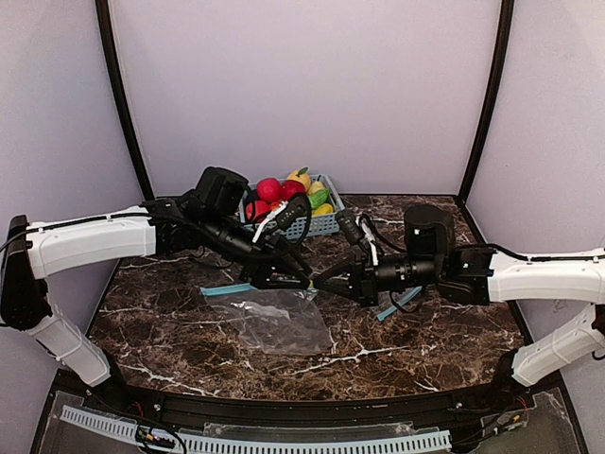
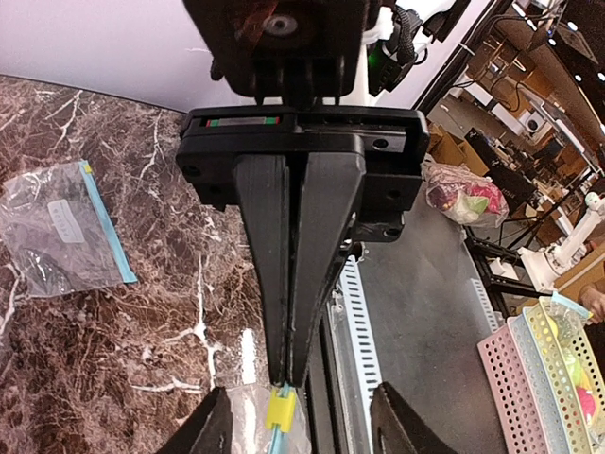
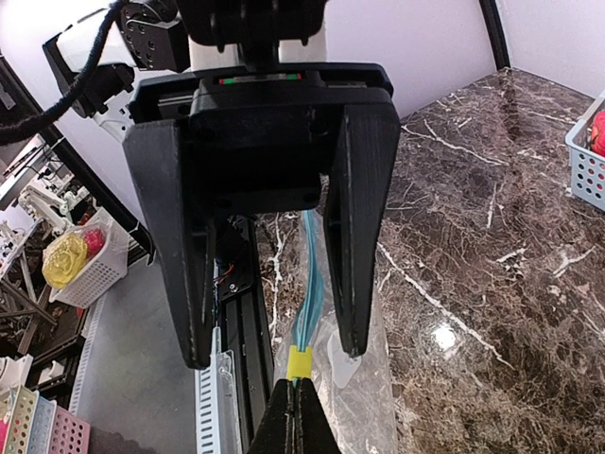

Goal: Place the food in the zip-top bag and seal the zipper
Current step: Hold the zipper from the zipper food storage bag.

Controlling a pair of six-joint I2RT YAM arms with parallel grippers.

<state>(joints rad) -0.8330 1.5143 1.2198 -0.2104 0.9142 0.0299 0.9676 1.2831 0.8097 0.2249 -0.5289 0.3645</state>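
Observation:
The food [image 1: 284, 192], small red, yellow and green toy pieces, sits heaped in the light-blue mesh basket [image 1: 326, 224] at the back of the table. The clear zip-top bag [image 1: 279, 322] hangs in the air at the middle, its zipper [image 1: 227, 290] along the top edge. My right gripper [image 3: 298, 386] is shut on the zipper [image 3: 310, 284] just behind the yellow slider [image 3: 300, 364]. Facing it, my left gripper [image 2: 304, 416] is open, its fingers [image 3: 364, 265] astride the zipper strip without touching it. Both grippers meet at the bag's right corner [image 1: 312, 281].
A second clear bag [image 2: 61, 227] with a blue strip [image 1: 402, 303] lies under the right arm. A white slotted rail [image 1: 255, 437] runs along the near edge. The basket's corner [image 3: 586, 170] shows far right in the right wrist view.

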